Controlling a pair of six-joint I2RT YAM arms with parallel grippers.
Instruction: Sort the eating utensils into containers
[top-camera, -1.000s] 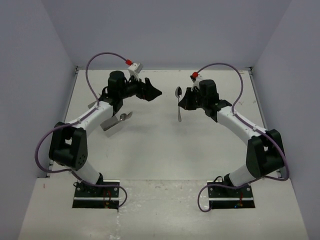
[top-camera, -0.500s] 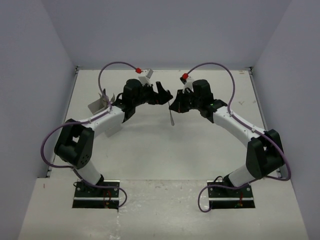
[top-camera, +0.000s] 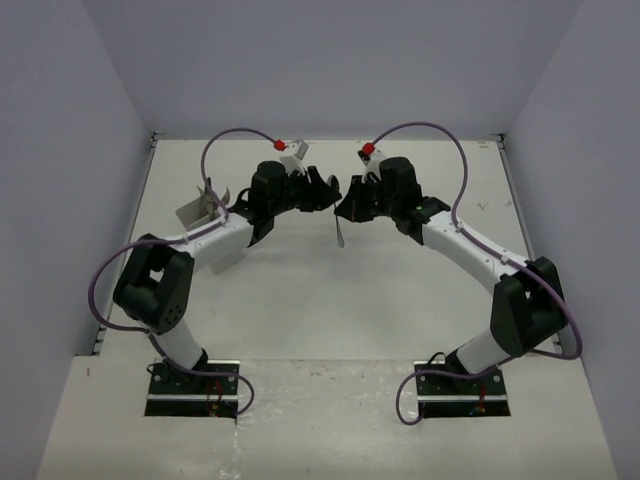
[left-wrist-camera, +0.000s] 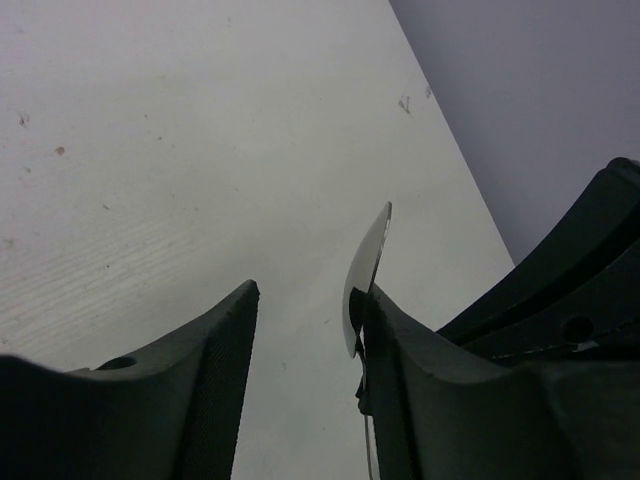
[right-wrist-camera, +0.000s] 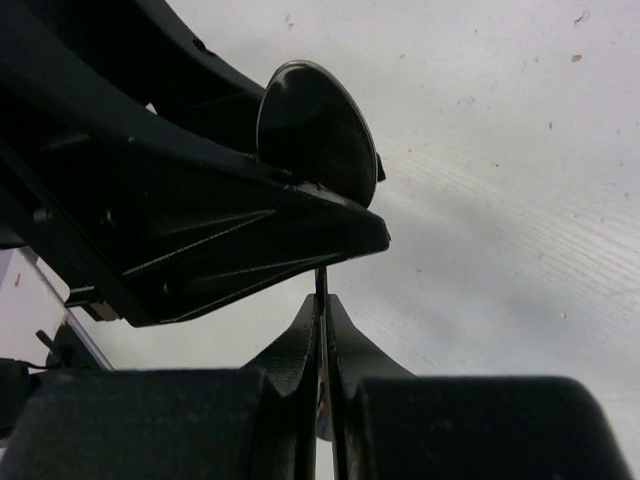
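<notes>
My right gripper is shut on the handle of a silver spoon, held above the table's far middle. The handle's free end hangs toward the near side. In the right wrist view the thin handle runs up from the pinched tips to the round bowl. My left gripper meets it from the left, jaws partly open around the bowl. In the left wrist view the bowl rests against the right finger. The left finger stands apart. The grey containers sit at far left, mostly hidden by my left arm.
Thin utensil ends stick up from the holder behind the left arm. Purple cables arch over both wrists. Grey walls close the table on the left, back and right.
My left arm swung right to meet the right gripper, and its jaws narrowed around the spoon bowl. The right gripper carried the spoon a little left.
</notes>
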